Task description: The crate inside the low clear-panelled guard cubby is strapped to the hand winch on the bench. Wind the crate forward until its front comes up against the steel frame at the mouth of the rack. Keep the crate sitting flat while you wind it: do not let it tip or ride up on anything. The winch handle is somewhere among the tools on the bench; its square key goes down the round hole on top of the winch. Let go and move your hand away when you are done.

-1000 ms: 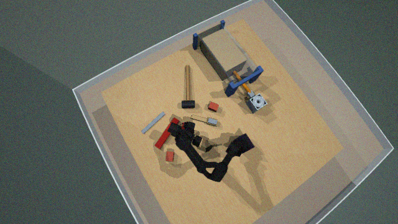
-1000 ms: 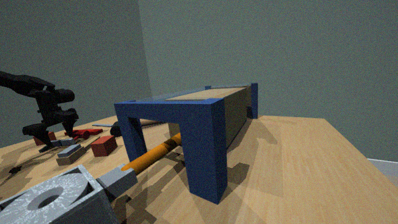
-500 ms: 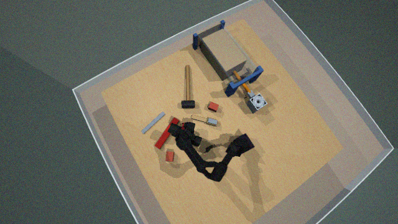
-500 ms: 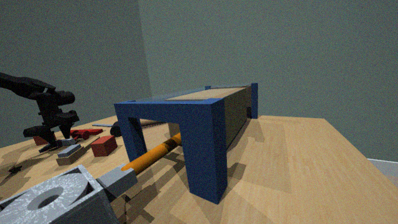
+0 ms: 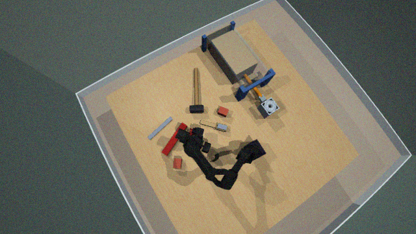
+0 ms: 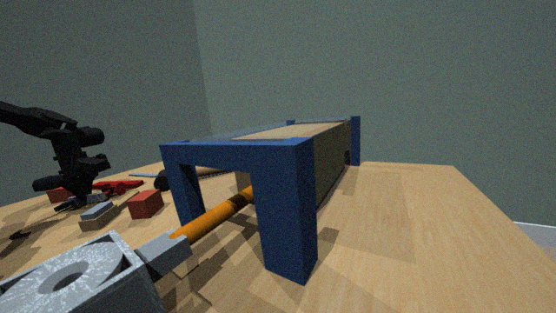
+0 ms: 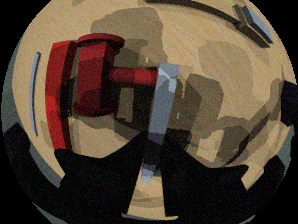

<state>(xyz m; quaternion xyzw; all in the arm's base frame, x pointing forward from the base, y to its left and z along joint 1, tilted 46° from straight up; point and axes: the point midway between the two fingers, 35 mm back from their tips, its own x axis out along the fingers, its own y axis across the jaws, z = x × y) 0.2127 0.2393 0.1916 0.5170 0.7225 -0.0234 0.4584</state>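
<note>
The winch handle has a grey bar [image 7: 163,105] [image 6: 96,198] and a red spool-shaped knob [image 7: 95,75] on a red stem. My gripper [image 7: 153,135] [image 6: 80,202] is shut on the grey bar, low over the bench; its fingertips are hidden under the arm in the top view. The handle's square key cannot be made out. The crate [image 5: 232,52] [image 6: 287,131] sits flat in the cubby, its front a gap behind the blue frame [image 5: 258,82] [image 6: 284,209]. An orange strap [image 5: 257,90] [image 6: 213,221] runs under the frame to the winch [image 5: 265,112] [image 6: 102,258].
A red bar [image 5: 172,142] [image 7: 56,100] lies close beside the knob, a thin grey bar [image 5: 160,128] beyond it. A mallet [image 5: 196,108], a grey-and-tan tool [image 5: 221,127] [image 6: 97,216] and red blocks [image 5: 223,111] [image 5: 177,163] lie around the arm. Clear walls ring the bench.
</note>
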